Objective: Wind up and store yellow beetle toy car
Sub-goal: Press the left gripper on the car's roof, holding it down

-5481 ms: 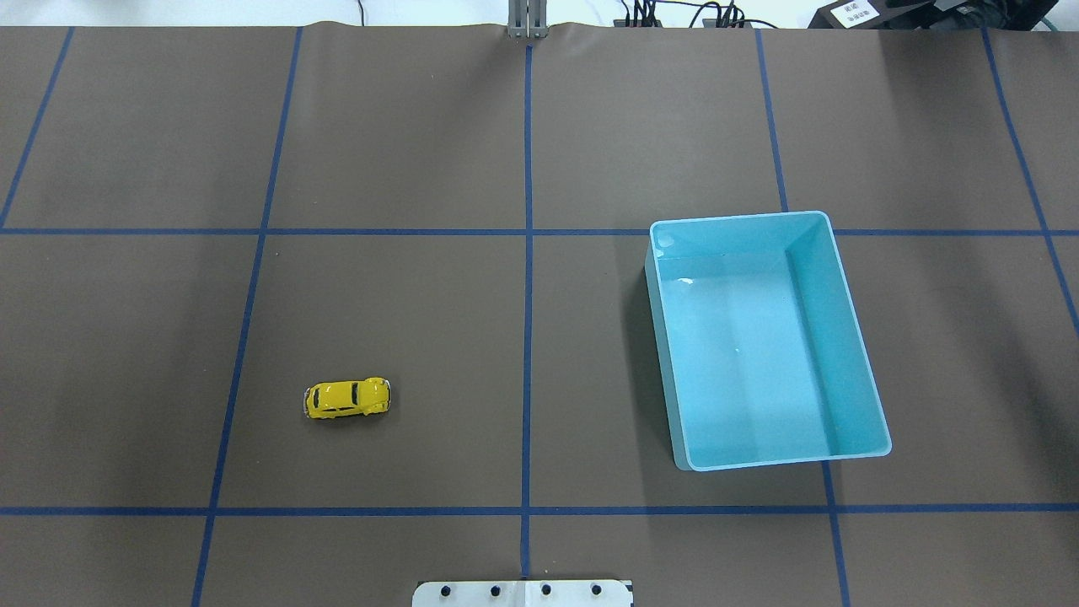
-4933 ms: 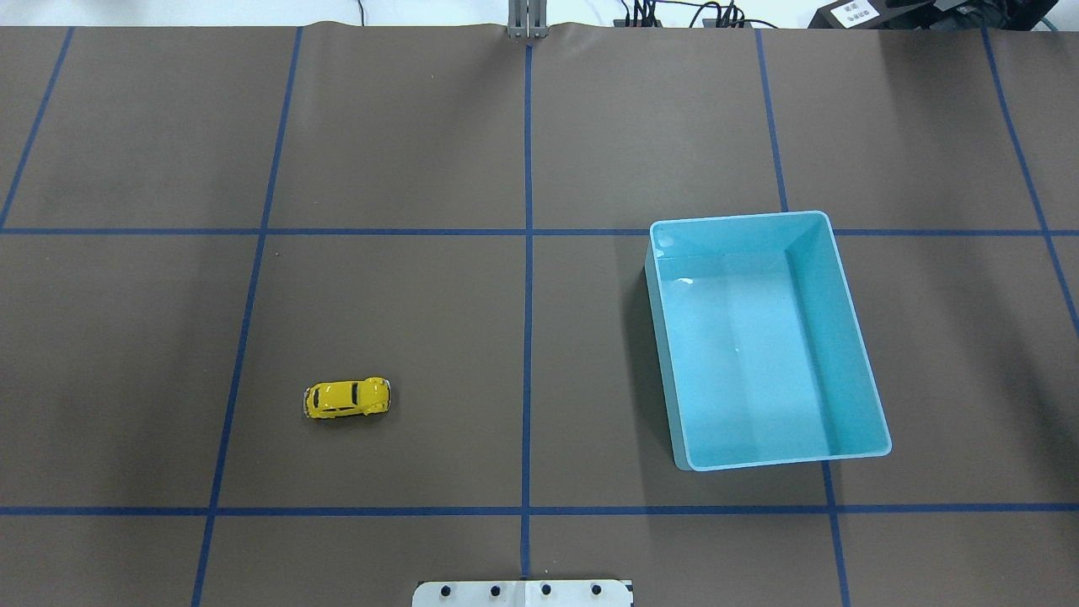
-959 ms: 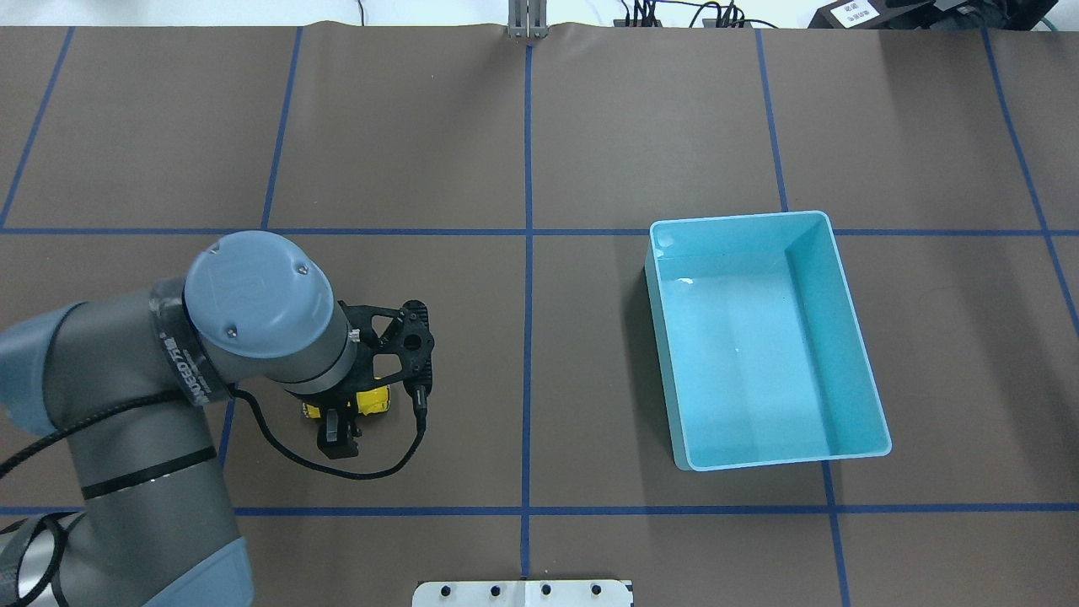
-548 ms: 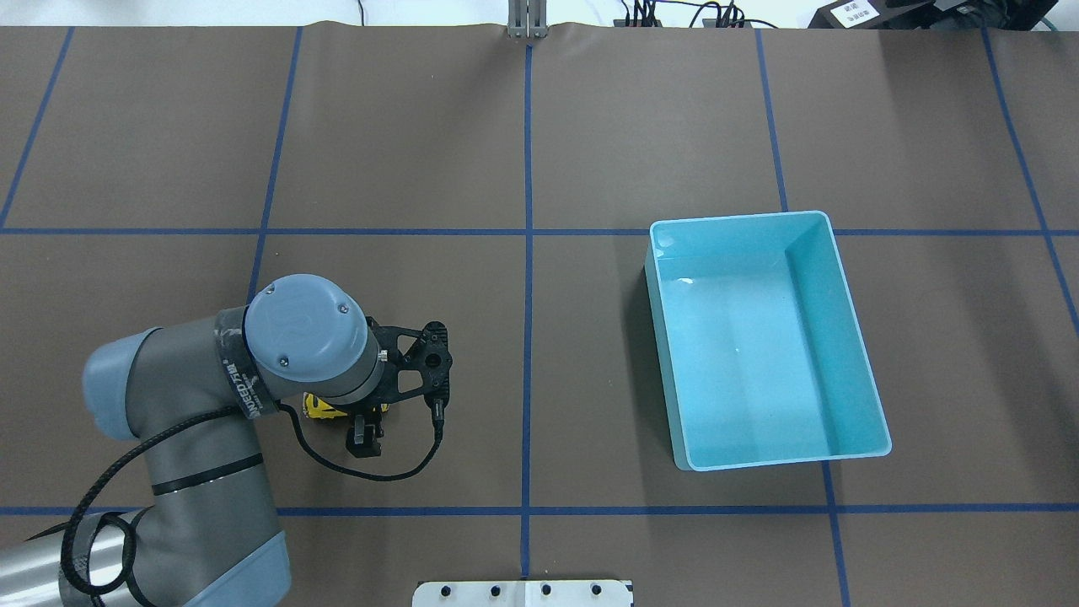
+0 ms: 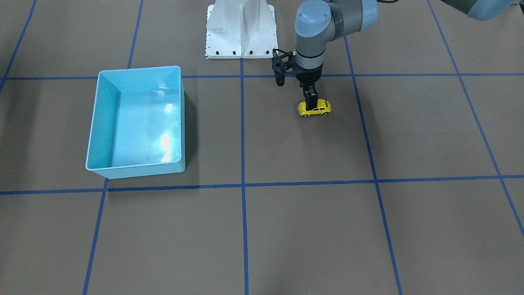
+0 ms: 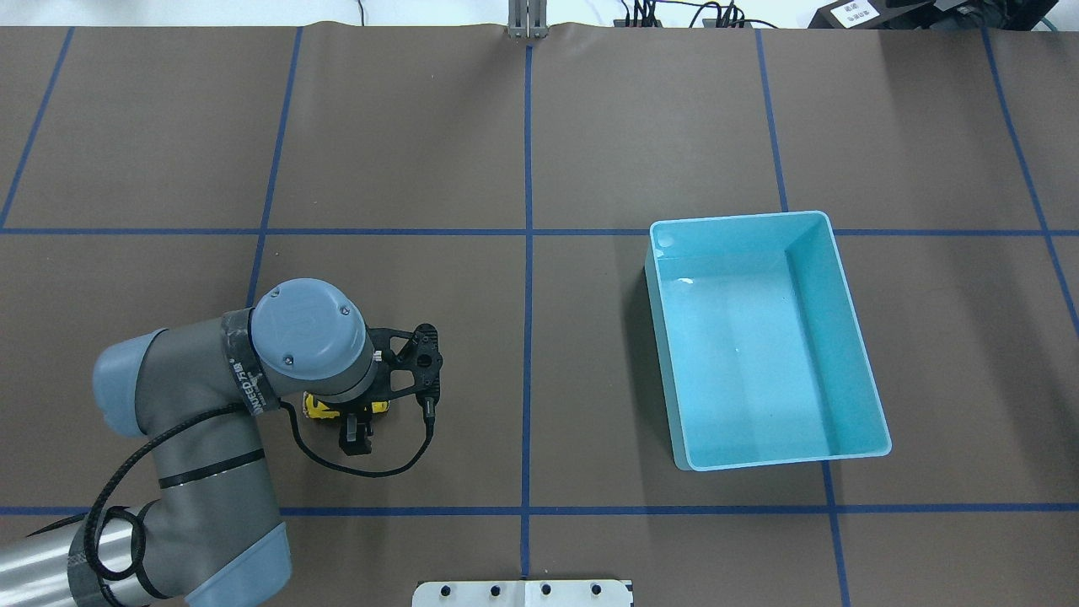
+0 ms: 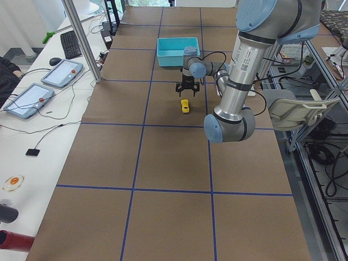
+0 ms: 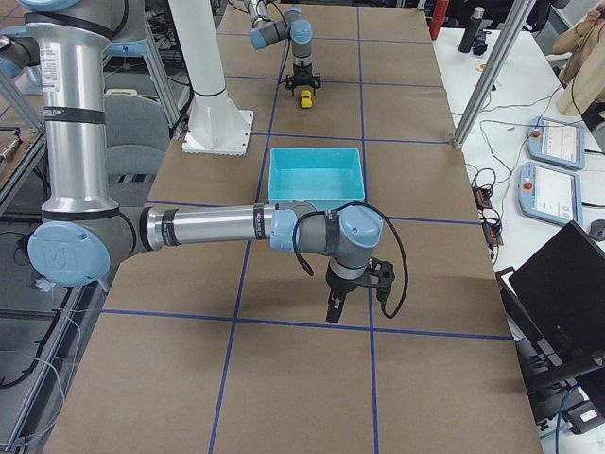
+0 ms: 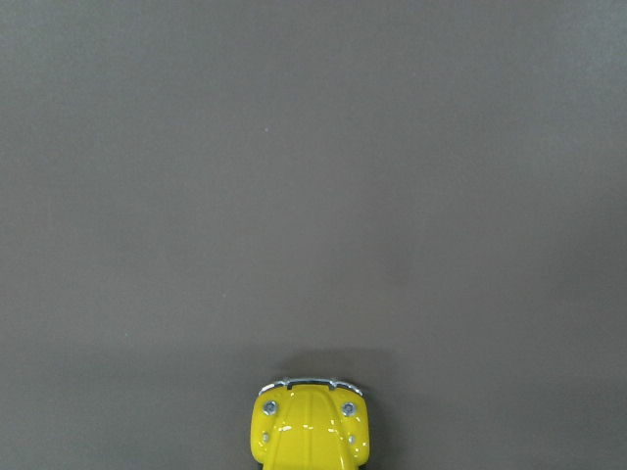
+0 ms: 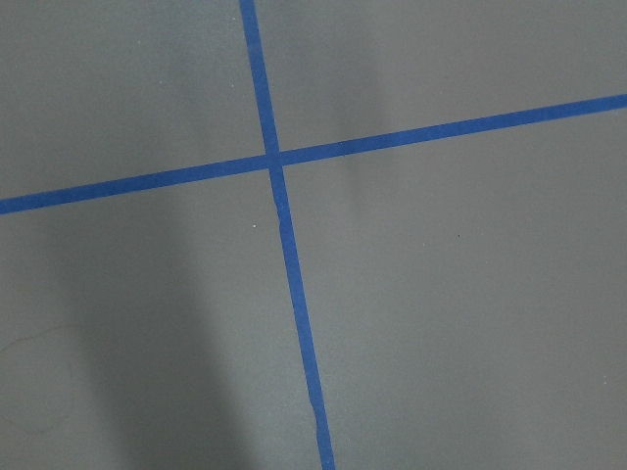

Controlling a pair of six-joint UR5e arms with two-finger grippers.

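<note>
The yellow beetle toy car (image 6: 319,408) stands on its wheels on the brown table, left of centre; it also shows in the front view (image 5: 324,107) and its nose in the left wrist view (image 9: 310,426). My left gripper (image 6: 354,413) points straight down over the car, jaws open, one finger on each side of it. One finger (image 5: 310,98) shows in front of the car's roof. The light blue bin (image 6: 759,354) is empty, at the right. My right gripper (image 8: 333,307) shows only in the right side view, low over bare table; I cannot tell its state.
The white robot base plate (image 5: 241,28) lies at the near table edge. Blue tape lines (image 10: 279,196) grid the brown mat. Operators' desks with tablets (image 7: 60,73) and a metal pole (image 7: 81,38) stand beyond the far edge.
The left arm came in from the left and dropped over the car, then shifted slightly left in the last half second. The car and bin have not moved.
</note>
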